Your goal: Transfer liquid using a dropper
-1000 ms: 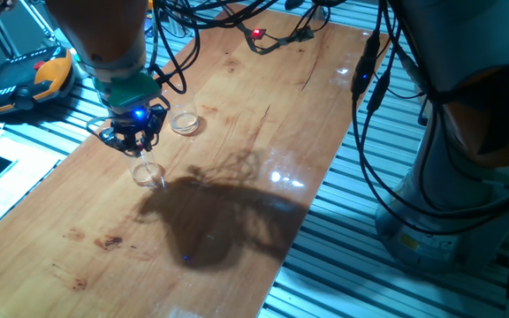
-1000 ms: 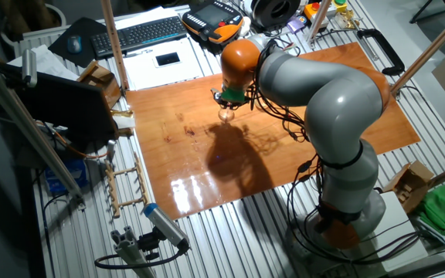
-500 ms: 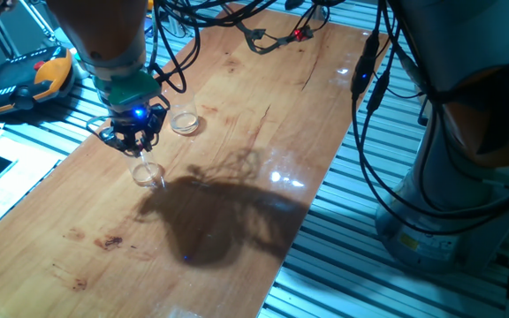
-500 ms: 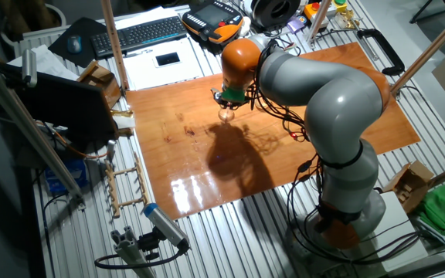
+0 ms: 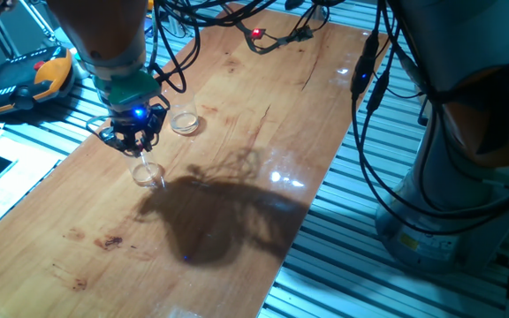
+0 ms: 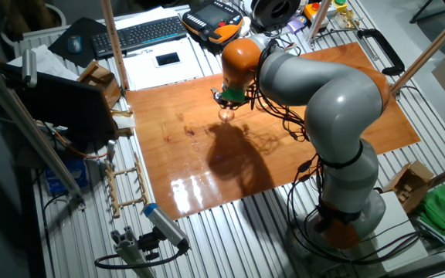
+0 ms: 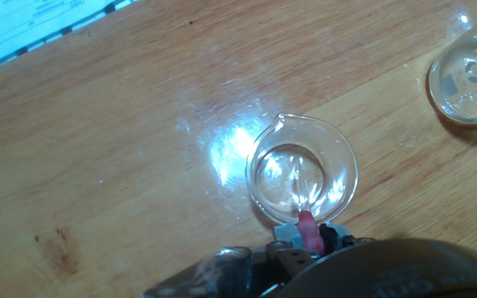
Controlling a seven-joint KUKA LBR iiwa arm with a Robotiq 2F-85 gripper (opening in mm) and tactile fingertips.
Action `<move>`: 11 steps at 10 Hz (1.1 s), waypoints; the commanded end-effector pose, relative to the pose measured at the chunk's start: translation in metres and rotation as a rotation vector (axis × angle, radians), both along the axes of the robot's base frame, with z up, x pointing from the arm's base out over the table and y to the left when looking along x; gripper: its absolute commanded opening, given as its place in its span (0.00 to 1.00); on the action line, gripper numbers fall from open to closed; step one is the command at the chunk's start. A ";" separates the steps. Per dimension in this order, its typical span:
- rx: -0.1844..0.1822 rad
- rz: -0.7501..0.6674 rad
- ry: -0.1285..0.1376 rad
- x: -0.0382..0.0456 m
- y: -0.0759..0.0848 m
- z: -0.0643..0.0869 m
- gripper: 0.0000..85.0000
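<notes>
Near the long edge of the wooden table point(image 5: 263, 132) that faces the keyboard and handheld controller, the gripper point(image 5: 135, 140) hangs directly over a clear glass beaker point(image 5: 147, 173). Two glass vessels stand on the board: this beaker with a small pouring lip, and a second clear beaker point(image 5: 184, 121) just beside it, apart and not touching. In the hand view the beaker point(image 7: 303, 170) sits in the middle of the picture and the second beaker lies toward the upper right corner.

There is one dropper point(image 7: 306, 217). Its red-pink bulb is pinched at the gripper point(image 7: 309, 240), whose fingers are part shut on it. The thin clear tube runs straight down from the bulb into the beaker's mouth, so the long axis is about vertical, bulb up and tip down. Whether the tip touches the glass bottom cannot be told.

The liquid point(image 7: 292, 184) is only a faint glint at the bottom of the beaker; its level cannot be judged. The second beaker looks much the same, and whether it holds anything cannot be told.

In the other fixed view the grey and orange arm point(image 6: 315, 85) bends over the board with the gripper point(image 6: 227, 101) above the beaker point(image 6: 225, 115).
</notes>
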State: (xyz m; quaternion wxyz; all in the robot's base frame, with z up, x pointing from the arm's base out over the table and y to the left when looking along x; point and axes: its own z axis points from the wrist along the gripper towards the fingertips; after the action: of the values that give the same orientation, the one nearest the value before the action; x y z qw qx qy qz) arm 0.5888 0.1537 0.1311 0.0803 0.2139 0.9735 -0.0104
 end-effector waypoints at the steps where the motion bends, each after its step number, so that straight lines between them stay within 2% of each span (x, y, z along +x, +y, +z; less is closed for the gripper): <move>1: -0.001 0.000 -0.001 0.0000 0.000 0.000 0.29; 8: 0.003 -0.006 -0.005 0.0001 0.000 0.002 0.28; 11: 0.006 -0.006 -0.006 0.0002 0.000 0.002 0.17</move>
State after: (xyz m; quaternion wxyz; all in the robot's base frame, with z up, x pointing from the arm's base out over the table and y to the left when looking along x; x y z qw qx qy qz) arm 0.5890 0.1536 0.1329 0.0827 0.2165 0.9728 -0.0071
